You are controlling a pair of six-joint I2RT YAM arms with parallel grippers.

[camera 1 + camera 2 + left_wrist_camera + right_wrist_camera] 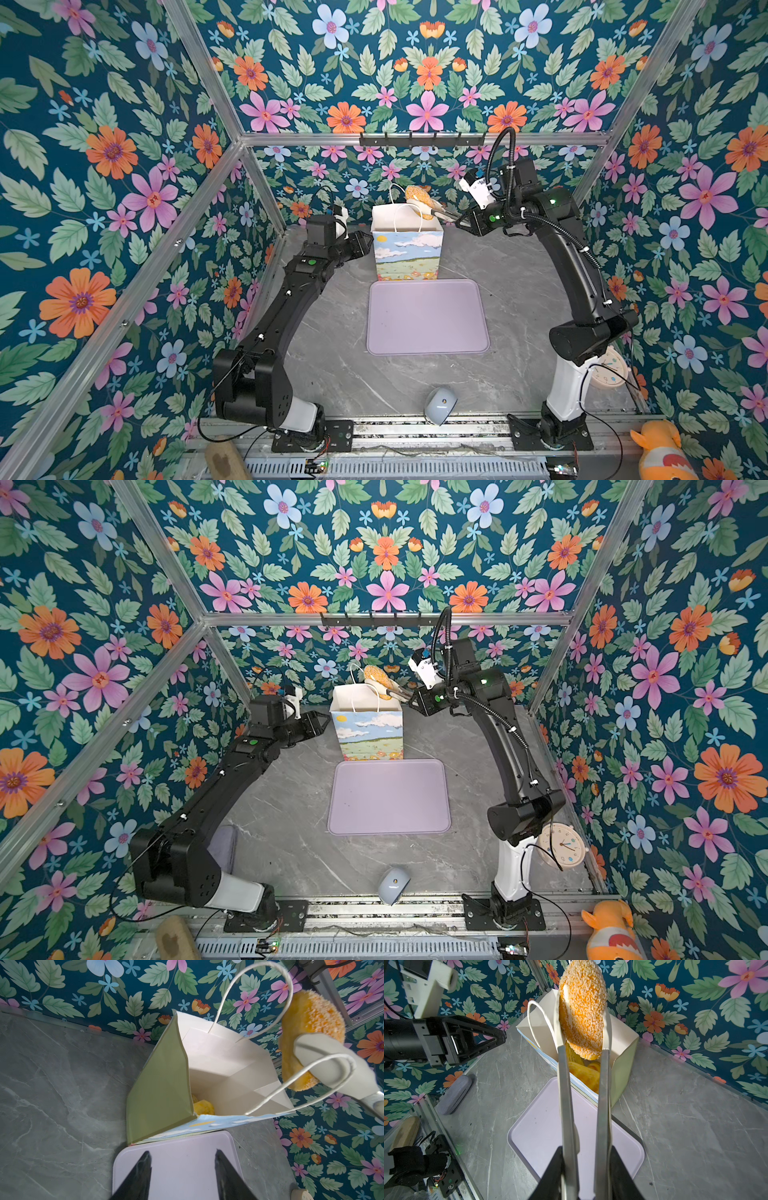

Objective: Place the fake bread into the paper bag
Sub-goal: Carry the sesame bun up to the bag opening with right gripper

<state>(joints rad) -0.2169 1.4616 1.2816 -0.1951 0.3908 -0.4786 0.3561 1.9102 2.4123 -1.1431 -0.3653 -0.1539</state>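
**A:** Our right claw (586, 1150) is clenched on the arms of the tongs (564, 1095), and their pale tips pinch a seed-speckled bun (581, 1009). Agreed?

**B:** Agreed. Our left claw (182, 1152) is released, with nothing between its jaws, just beside the left wall of the paper bag (405, 253).

**A:** Where do we place the bun against the bag?

**B:** Raised above the rim, out beyond the right claw at the far end of the tongs. In both top views it hangs over the back right part of the mouth. From the left wrist it looks close to the edge, so we cannot say it is fully over the opening.

**A:** Its long axis?

**B:** Steeply across the tongs, one end pointing down toward the bag. We judge the oval would pass the mouth end-on if the right arm carries it a little toward the middle first.

**A:** Anything in the way?

**B:** The cord handles (291, 991) rise in thin white loops. One crosses a tong tip in the left wrist view; we cannot tell whether they touch.

**A:** Materials?

**B:** The bag is stiff creased paper, white inside. The bun looks rough and crumbly. The other fake bread (583, 1076) at the bag's bottom is smooth, glossy and ridged. We see no bread on the lilac tray (428, 316) or the grey marbled desk (519, 291).
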